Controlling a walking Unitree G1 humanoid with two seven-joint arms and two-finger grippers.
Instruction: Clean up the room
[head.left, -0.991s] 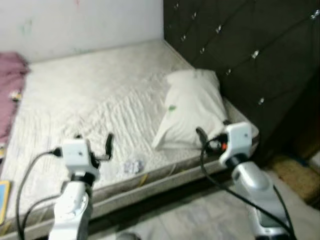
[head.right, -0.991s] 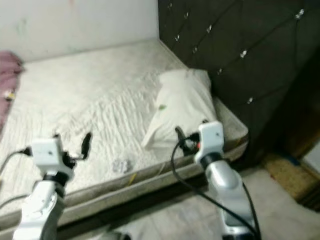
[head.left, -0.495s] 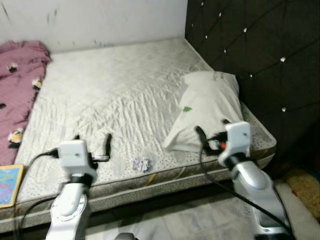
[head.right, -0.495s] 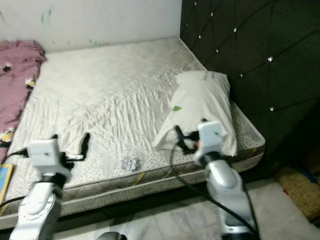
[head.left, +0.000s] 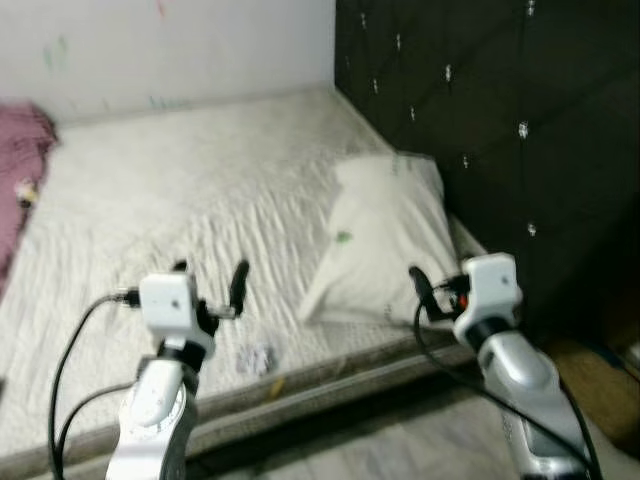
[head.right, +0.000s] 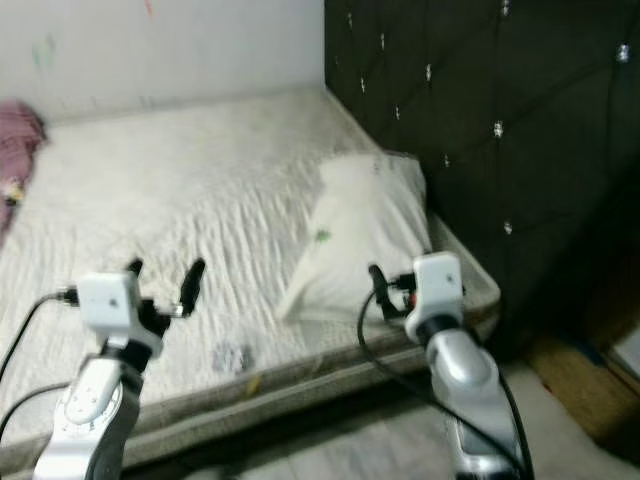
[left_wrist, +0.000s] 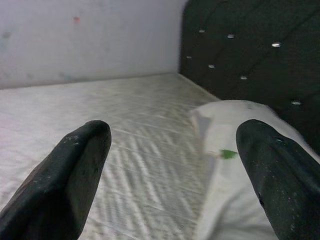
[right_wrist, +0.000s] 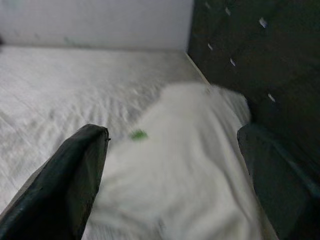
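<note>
Two claws are raised over the near edge of the bed (head.left: 150, 190), and both are empty. My left claw (head.left: 208, 282) stands wide, its two fingers well apart above the quilted mattress; my right claw (right_wrist: 175, 165) is wide too, aimed along the pillow (head.left: 385, 235).

Change noted: against half a second ago the whole picture has swung toward the headboard (head.left: 480, 120) and gone soft with blur. The pink blanket (head.left: 22, 150) now shows as a strip at the far left. I judge this a move of my head and body, not of the things — pillow and litter lie on the mattress as they did. My left claw sits slightly higher in frame, my right claw slightly lower, and both hold the same spread. For the task, nothing has been picked up yet; I am squaring up to the bed.

Task item: a small crumpled scrap of paper (head.left: 258, 358) lies on the mattress near its front edge, between my two arms, nearer my left claw and apart from the pillow's lower corner. It is a rough ball, so I can name no long axis or heading. The pillow does have one — it runs from the headboard end down toward the bed's front edge, slightly slanted, a small green mark (head.left: 343, 237) on its upper face.
</note>
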